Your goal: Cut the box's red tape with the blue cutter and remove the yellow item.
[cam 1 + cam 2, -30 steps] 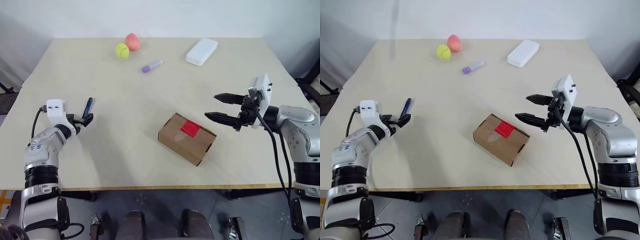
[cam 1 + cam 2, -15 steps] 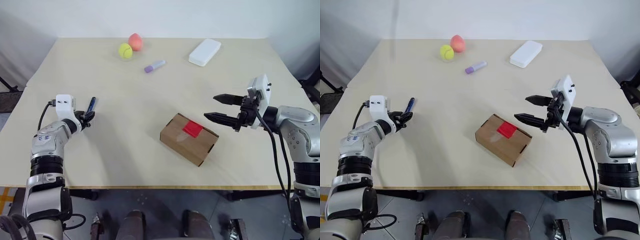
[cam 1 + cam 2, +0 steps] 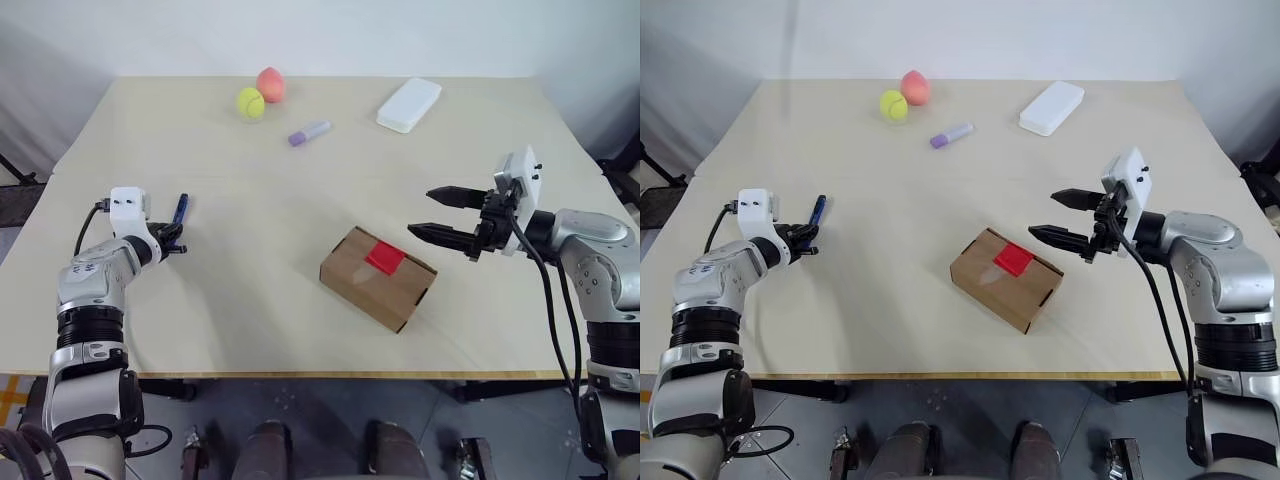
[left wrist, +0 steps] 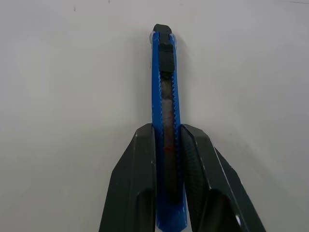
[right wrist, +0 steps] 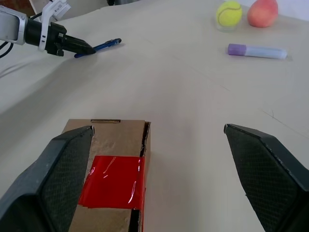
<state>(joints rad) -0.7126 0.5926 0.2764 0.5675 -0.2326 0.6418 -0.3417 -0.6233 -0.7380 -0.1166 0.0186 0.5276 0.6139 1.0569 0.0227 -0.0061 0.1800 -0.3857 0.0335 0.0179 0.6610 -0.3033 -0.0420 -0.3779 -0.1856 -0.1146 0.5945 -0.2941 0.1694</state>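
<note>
While the left gripper (image 3: pixel 172 238) sits at the table's (image 3: pixel 250 320) left edge, the head views show its fingers pinched on the near end of the cutter (image 3: pixel 180 209), which lies flat with its far end pointing up the table. Box (image 3: pixel 378 277) is mid-table, well apart from the cutter, red tape (image 3: pixel 382 257) on top over the seam, flaps shut, so the yellow item can't be seen. Right gripper (image 3: pixel 440 213) hovers just right of the box, jaws wide, holding nothing. Tennis ball (image 3: pixel 250 102), peach (image 3: pixel 268 83), lilac stick (image 3: pixel 307 132) and white case (image 3: pixel 408 104) lie at the far edge, out of the way.

Left wrist view: both fingers (image 4: pixel 137 188) flank the cutter's (image 4: pixel 164 96) blue body, slider facing the camera. Grip looks centred and straight.

Right wrist view: tape (image 5: pixel 112 187) sits between the spread jaws, box (image 5: pixel 113 140) off to the left.

Step in hand: secure the cutter. Squeeze firm before lifting, lift straight so it doesn't pivot, keep the tip end forward. Right gripper should brace the box before any cut.
</note>
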